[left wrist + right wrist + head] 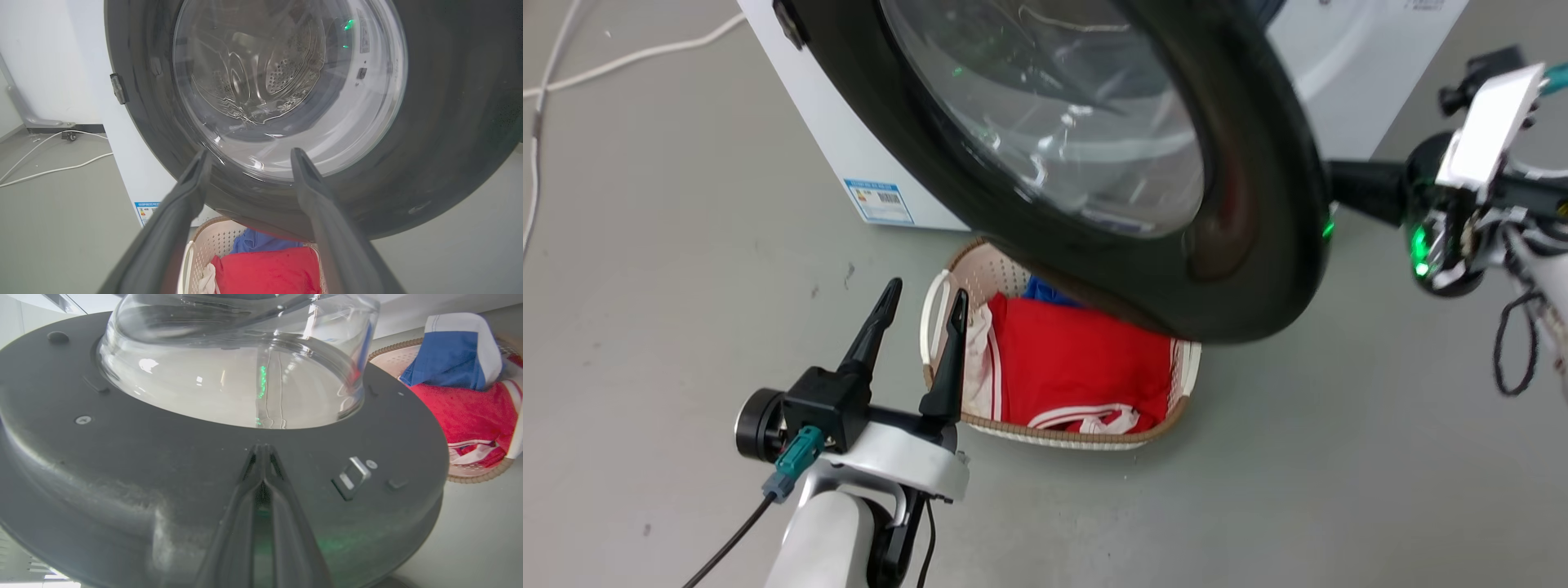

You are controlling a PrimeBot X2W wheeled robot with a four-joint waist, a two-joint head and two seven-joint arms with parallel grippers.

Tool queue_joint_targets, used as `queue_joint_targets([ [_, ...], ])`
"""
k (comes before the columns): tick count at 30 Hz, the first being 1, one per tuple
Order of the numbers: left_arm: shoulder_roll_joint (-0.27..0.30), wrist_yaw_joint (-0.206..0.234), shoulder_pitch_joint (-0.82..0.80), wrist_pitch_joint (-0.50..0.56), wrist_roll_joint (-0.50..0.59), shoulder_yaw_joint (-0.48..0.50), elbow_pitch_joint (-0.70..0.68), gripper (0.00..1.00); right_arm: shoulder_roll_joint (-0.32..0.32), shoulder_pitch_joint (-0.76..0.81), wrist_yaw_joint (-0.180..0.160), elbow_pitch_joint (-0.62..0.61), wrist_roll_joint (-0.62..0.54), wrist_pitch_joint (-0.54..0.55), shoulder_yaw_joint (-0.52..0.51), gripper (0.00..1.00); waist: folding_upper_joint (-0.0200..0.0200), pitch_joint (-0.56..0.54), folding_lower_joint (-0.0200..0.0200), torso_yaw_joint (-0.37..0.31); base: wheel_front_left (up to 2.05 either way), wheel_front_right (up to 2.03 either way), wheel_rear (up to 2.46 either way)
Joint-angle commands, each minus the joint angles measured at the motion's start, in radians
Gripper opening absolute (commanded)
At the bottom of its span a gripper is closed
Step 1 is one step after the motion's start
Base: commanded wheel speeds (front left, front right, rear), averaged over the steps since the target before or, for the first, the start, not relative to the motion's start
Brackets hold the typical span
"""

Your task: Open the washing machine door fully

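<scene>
My left gripper [928,287] is spread wide and empty. Its 2 fingers point at the outer face of the washing machine door [1258,204], above the near edge of a laundry basket [1062,437] that holds red cloth [1078,359]. The door stands swung out from the white machine [825,139], with its lower rim over the basket. My right gripper [261,451] is closed, fingertips together with nothing between them. It lies against the black ring on the door's inner side, just below the glass bowl [229,375].
</scene>
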Motion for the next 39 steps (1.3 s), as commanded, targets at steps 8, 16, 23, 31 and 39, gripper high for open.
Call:
queue_joint_targets([
  [8,0.0,-0.011,0.049,-0.002,-0.005,-0.018,0.016,1.0,0.021,0.151,0.0,-0.128,0.052,0.022,0.048,0.0,0.0,-0.084,0.0001,0.021,0.0,0.0,0.0],
  [16,0.0,-0.016,0.076,-0.002,-0.025,-0.054,0.028,1.0,0.017,0.259,0.0,-0.249,0.118,0.007,0.109,0.0,0.0,-0.131,0.0001,0.049,0.0,0.0,0.0],
  [23,0.0,-0.017,0.081,-0.002,-0.027,-0.071,0.036,1.0,-0.008,0.31,0.0,-0.345,0.173,-0.046,0.178,0.0,0.0,-0.144,0.0001,0.06,0.0,0.0,0.0],
  [31,0.0,-0.019,0.088,-0.002,-0.031,-0.071,0.043,1.0,-0.054,0.332,0.0,-0.448,0.223,-0.169,0.234,0.0,0.0,-0.159,0.0001,0.047,0.0,0.0,0.0],
  [39,0.0,-0.018,0.093,-0.002,-0.025,-0.059,0.053,1.0,-0.098,0.392,0.0,-0.546,0.187,-0.436,0.198,0.0,0.0,-0.188,0.0001,0.017,0.0,0.0,0.0],
])
